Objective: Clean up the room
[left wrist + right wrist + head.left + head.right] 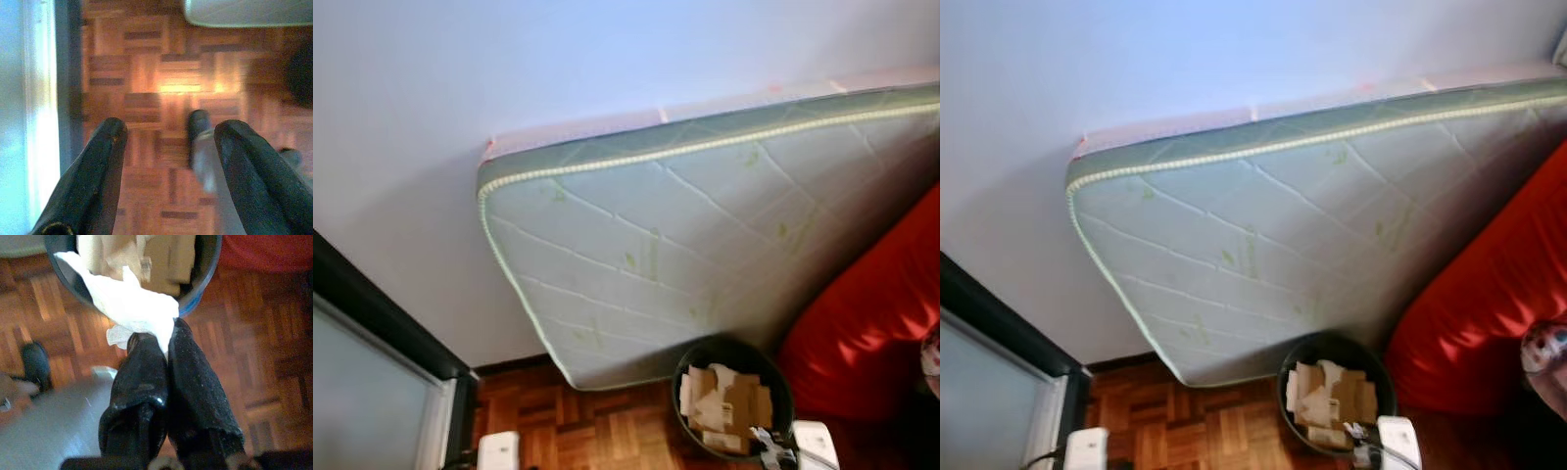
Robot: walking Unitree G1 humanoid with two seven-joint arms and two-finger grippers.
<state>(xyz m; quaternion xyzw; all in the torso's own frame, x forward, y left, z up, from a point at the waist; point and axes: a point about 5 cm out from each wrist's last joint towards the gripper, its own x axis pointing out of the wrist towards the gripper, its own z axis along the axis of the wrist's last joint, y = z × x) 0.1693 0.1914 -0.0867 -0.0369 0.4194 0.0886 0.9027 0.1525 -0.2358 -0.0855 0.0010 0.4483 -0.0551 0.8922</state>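
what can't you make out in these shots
- Bin: its bottom is hidden under cardboard in the eye views; in the right wrist view its far side is cut off by the frame edge.
- Tissue: the pinched end is hidden between the right tool's fingers.
- Dark object on the floor: too blurred in the left wrist view to identify.
- Mattress: its right part is cut off by the frame edge and red cushion.

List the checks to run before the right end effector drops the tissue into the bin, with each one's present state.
1. Right end effector shut on the white tissue: ok.
2. Tissue over the bin opening: not ok, it drapes across the rim.
3. Room in the bin: ok, cardboard scraps lie below the rim.
4. Left end effector open, over parquet floor: ok.
5. Mattress clear of the bin: cannot tell.
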